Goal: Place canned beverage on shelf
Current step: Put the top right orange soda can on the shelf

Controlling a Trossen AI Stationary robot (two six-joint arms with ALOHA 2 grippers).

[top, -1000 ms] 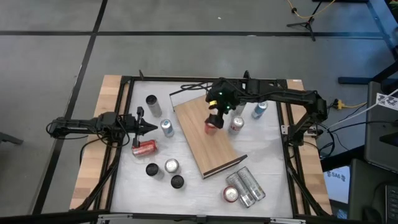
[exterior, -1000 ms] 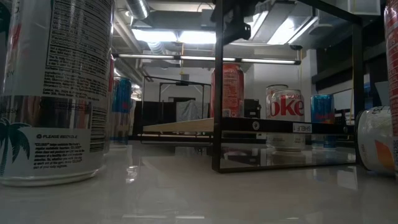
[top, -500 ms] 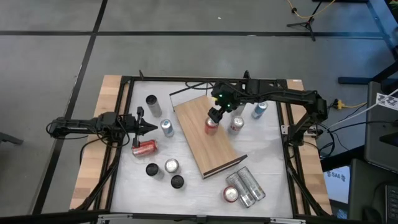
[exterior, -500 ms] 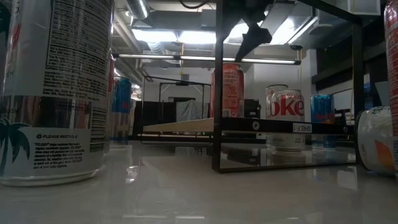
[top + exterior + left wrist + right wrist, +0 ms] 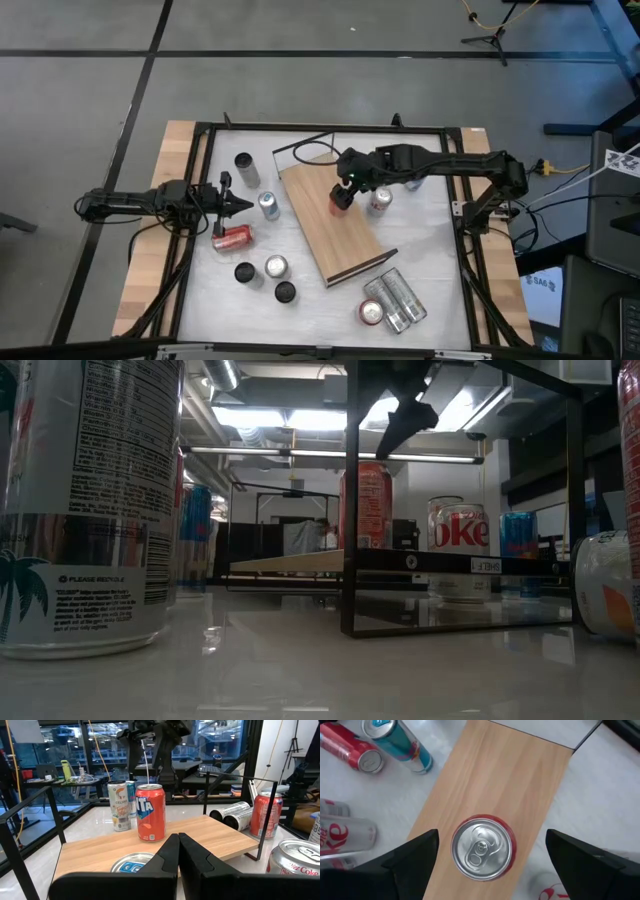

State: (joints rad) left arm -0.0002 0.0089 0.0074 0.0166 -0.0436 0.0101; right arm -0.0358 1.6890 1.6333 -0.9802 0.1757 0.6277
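Observation:
An orange-red can (image 5: 340, 200) stands upright on its base on the light wooden shelf (image 5: 335, 235), which lies slantwise across the middle of the table. In the right wrist view the can's silver top (image 5: 482, 847) shows from above. My right gripper (image 5: 490, 840) hangs above the can, open, with one finger on either side of it and clear of it. In the low view a finger (image 5: 400, 418) shows above the can (image 5: 365, 505). My left gripper (image 5: 240, 206) waits level at the table's left, shut and holding nothing. Its wrist view faces the can (image 5: 151, 812).
Loose cans stand left of the shelf (image 5: 245, 165) (image 5: 268, 205) (image 5: 276, 267), and a red one lies on its side (image 5: 232, 238). A Diet Coke can (image 5: 378, 200) stands just right of the shelf. Silver cans lie near the front right (image 5: 392, 300). A black frame (image 5: 205, 180) rims the table.
My right gripper has rolled and tipped above the can and has come a little toward the table's near edge. It has stayed open. The can has kept its place, upright on the shelf.

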